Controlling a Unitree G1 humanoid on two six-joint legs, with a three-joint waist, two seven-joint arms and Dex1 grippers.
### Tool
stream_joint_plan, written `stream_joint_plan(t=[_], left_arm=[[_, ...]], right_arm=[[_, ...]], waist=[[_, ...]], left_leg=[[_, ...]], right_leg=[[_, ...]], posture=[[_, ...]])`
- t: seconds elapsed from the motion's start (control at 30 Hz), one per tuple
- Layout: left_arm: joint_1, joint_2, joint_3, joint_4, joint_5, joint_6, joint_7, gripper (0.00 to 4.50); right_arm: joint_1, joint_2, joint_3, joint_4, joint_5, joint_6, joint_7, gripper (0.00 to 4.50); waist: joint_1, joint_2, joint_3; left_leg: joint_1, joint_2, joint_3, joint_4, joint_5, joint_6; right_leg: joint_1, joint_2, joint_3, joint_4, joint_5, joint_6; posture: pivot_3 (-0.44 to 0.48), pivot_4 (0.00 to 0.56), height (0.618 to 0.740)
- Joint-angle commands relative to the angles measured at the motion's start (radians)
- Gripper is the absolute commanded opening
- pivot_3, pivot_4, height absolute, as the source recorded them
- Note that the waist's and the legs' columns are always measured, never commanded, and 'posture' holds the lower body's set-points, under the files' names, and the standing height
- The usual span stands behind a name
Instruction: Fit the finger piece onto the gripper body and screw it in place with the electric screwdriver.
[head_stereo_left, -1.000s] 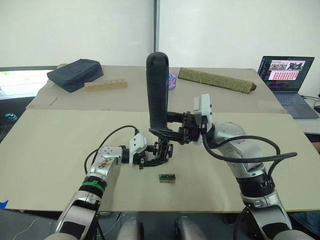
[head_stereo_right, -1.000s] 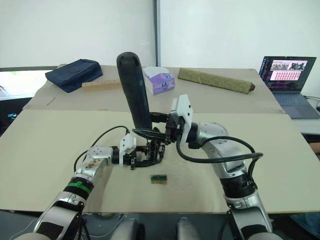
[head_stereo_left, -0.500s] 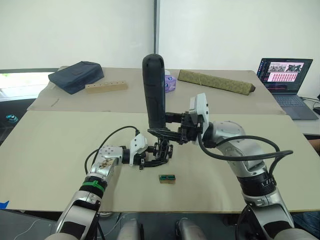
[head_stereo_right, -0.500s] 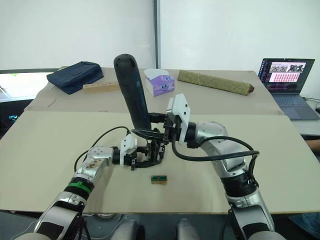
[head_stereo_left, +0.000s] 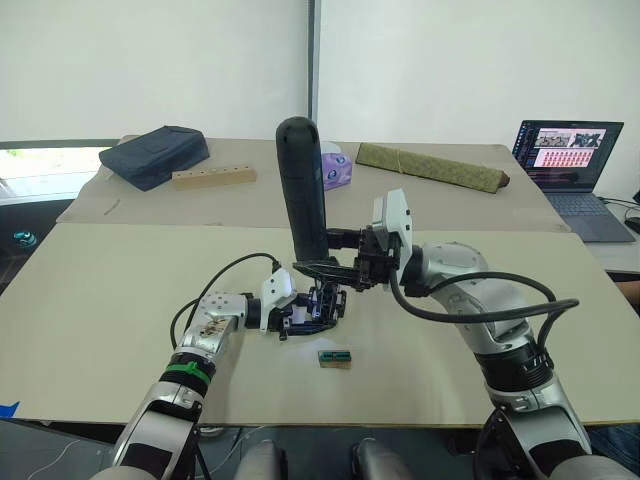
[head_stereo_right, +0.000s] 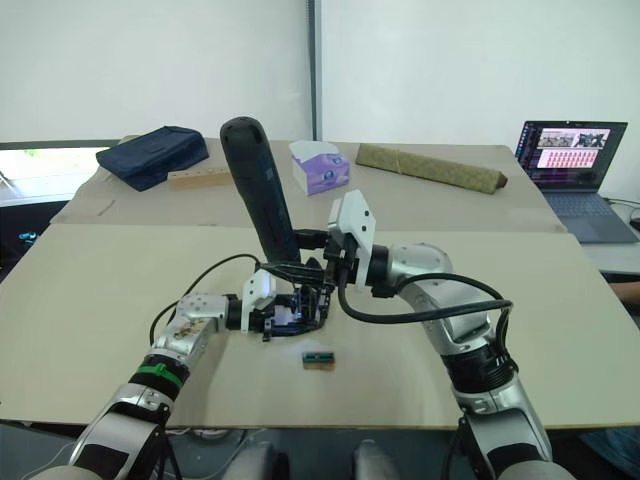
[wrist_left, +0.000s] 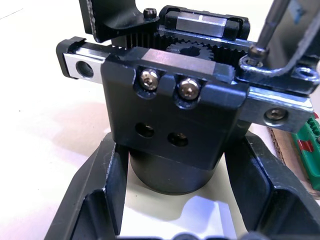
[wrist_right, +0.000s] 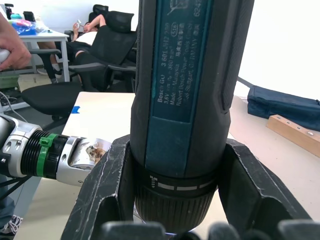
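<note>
Gripper body (head_stereo_left: 318, 305) at frame centre, clamped in the left gripper (head_stereo_left: 300, 313): screw-driving step.
The right gripper (head_stereo_left: 345, 270) grips the screwdriver (head_stereo_left: 301, 190) upright, its bit (wrist_left: 267, 27) on a screw; next it must press straight down. Bare table (head_stereo_left: 100, 290) all round but for a small green-and-brown block, edges far.

The two eye views look from up high, forward and down at the table (head_stereo_left: 120, 290). Both show the same things, up to the laptop (head_stereo_left: 562, 150) at the far side. The left wrist view sits very close to the gripper body (wrist_left: 172, 120). The right wrist view sits very close to the screwdriver (wrist_right: 185, 90), facing the table's left side.
</note>
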Motion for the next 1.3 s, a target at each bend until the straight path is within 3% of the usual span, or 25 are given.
stream_joint_plan(t=[0.03, 0.97, 1.1, 1.13, 1.3], left_arm=[[0.009, -0.005, -0.007, -0.014, -0.005, 0.004, -0.009, 2.30], [0.011, 0.004, -0.044, 0.010, 0.052, 0.048, 0.055, 2.30], [0.011, 0.007, -0.053, 0.002, 0.060, 0.066, 0.066, 4.24], [0.010, 0.007, -0.053, 0.005, 0.067, 0.055, 0.078, 4.42], [0.007, 0.010, -0.052, 0.026, 0.084, 0.014, 0.089, 4.42]], right_arm=[[0.073, -0.044, 0.073, 0.091, -0.092, 0.051, 0.005, 1.92], [-0.107, 0.018, -0.164, 0.025, 0.114, -0.083, 0.146, 1.92], [-0.101, 0.021, -0.183, 0.020, 0.128, -0.086, 0.169, 1.92], [-0.100, 0.019, -0.185, 0.020, 0.129, -0.086, 0.175, 1.92], [-0.095, 0.008, -0.192, 0.023, 0.132, -0.081, 0.204, 1.92]], waist=[[0.000, 0.000, 0.000], [0.004, 0.000, 0.010], [0.004, 0.002, 0.013], [0.004, 0.003, 0.013], [0.003, 0.003, 0.013]], left_leg=[[0.000, 0.000, 0.000, 0.000, 0.000, 0.000], [-0.005, 0.000, 0.000, 0.000, 0.000, 0.000], [-0.006, -0.001, 0.000, 0.000, 0.000, 0.000], [-0.005, -0.001, 0.000, 0.000, 0.000, 0.000], [-0.002, 0.000, 0.000, 0.000, 0.000, 0.000]], right_leg=[[0.000, 0.000, 0.000, 0.000, 0.000, 0.000], [-0.004, 0.000, 0.000, 0.000, 0.000, 0.000], [-0.005, 0.000, 0.000, -0.001, 0.000, 0.000], [-0.004, 0.000, 0.000, 0.000, 0.000, 0.001], [-0.003, 0.000, 0.000, 0.000, 0.001, 0.000]], posture=[[0.000, 0.150, 0.740], [0.000, 0.150, 0.740], [0.000, 0.150, 0.740], [0.000, 0.150, 0.740], [0.000, 0.150, 0.740]])
